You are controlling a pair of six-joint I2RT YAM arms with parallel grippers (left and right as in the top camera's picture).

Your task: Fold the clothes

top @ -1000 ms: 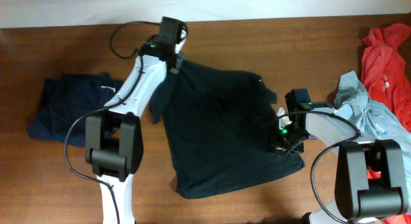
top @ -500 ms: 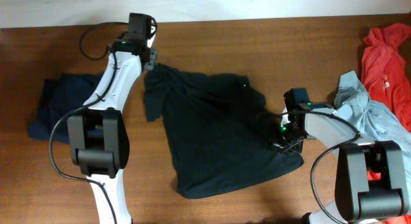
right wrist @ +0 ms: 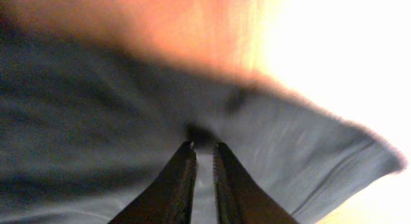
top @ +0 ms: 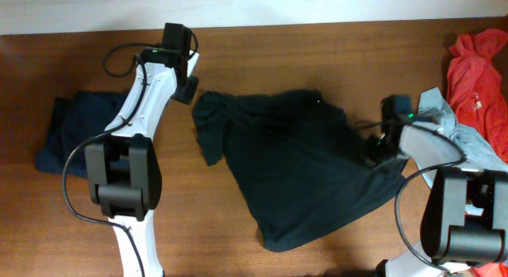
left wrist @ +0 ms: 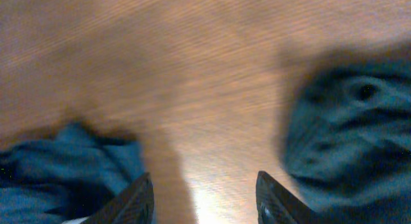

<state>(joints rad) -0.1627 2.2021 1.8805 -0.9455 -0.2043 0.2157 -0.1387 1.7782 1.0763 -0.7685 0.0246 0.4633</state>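
the black-navy shirt (top: pixel 302 174) lies rumpled across the middle of the wooden table (top: pixel 317 55). its upper edge is bunched into folds, and a narrow flap trails down from its upper left corner.

the right gripper (top: pixel 374 153) sits at the shirt's right edge. from overhead its tips are lost against the dark cloth, so the grip cannot be read there. the right wrist view is blurred and washed out by glare at the upper right. it shows the fingers (right wrist: pixel 181 185) drawn close, with only a thin slit between them and a fold of dark cloth caught at their tips.

the left gripper (top: pixel 185 88) hangs just beside the shirt's upper left corner, apart from it. the left wrist view is smeared too, and only the tips of its fingers (left wrist: pixel 139 199) show at the bottom edge. they stand well apart with bare wood between them, holding nothing. dark cloth fills the right side of that view and a bluer heap sits at the lower left, both too blurred to make out seams or hems.

at the far left of the table a dark navy garment (top: pixel 67 138) lies in a heap, its right part covered by the left arm. at the right a pale grey-blue garment (top: pixel 444 122) is partly hidden under the right arm. a red-orange garment (top: pixel 476 67) beyond it is cut off by the frame's edge.
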